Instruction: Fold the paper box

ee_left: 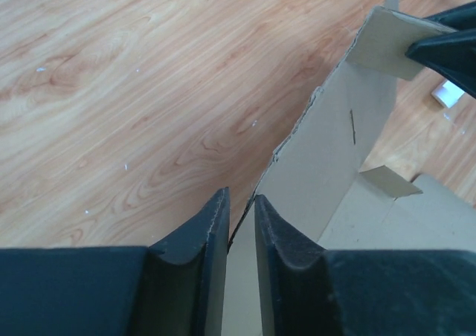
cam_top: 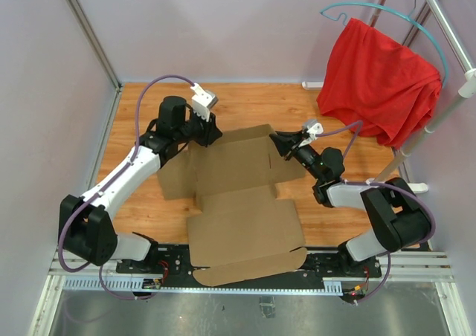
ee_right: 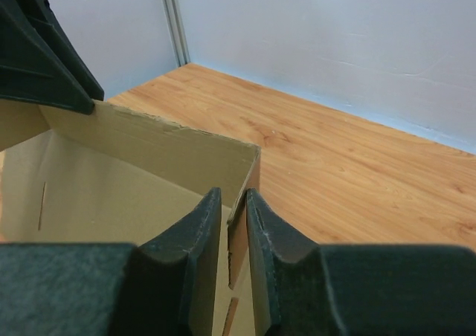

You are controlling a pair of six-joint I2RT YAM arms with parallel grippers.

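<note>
The paper box (cam_top: 242,210) lies mostly flat on the wooden counter (cam_top: 137,195) between the two arms, with its far panel raised off the surface. The left hand (ee_left: 240,198) is positioned at the far-left corner of that panel. Its fingers stand narrowly apart with the cardboard edge between them. The right hand (ee_right: 233,195) is positioned at the far-right corner, its fingers likewise close together around the panel end. Whether either hand actually clamps the cardboard cannot be determined.
</note>
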